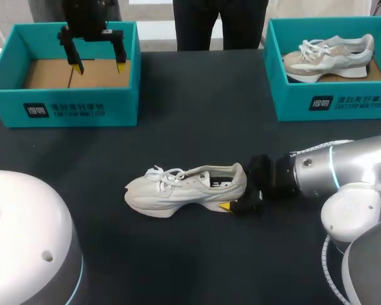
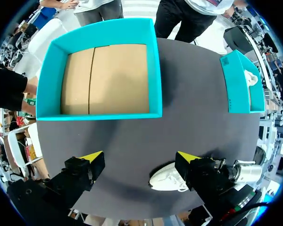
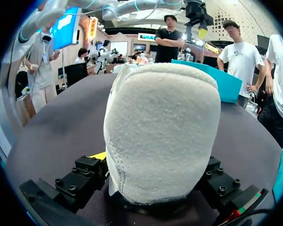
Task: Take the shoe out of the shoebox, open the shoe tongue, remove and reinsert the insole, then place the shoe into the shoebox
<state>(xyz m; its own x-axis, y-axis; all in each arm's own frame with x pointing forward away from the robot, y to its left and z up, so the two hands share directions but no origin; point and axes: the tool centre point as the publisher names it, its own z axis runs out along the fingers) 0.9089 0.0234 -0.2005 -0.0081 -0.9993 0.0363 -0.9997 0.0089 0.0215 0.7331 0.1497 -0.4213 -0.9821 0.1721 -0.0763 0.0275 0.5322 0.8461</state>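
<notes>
right gripper [image 1: 238,185]: centre-right of the head view, low on the table [image 1: 197,114]; its fingers pinch the heel of the white shoe [image 1: 184,189] from both sides, with one yellow tip showing by the sole.
white shoe: middle of the frame, upright on its sole on the black table, toe pointing left, outside both boxes.
left gripper [image 1: 98,63]: upper left, fingers spread wide and holding nothing, above the table in front of the left shoebox [image 1: 70,105].
left shoebox: teal, brown cardboard floor in view.
right shoebox [image 1: 330,101]: upper right, teal, holding a second shoe [image 1: 330,57].
</notes>
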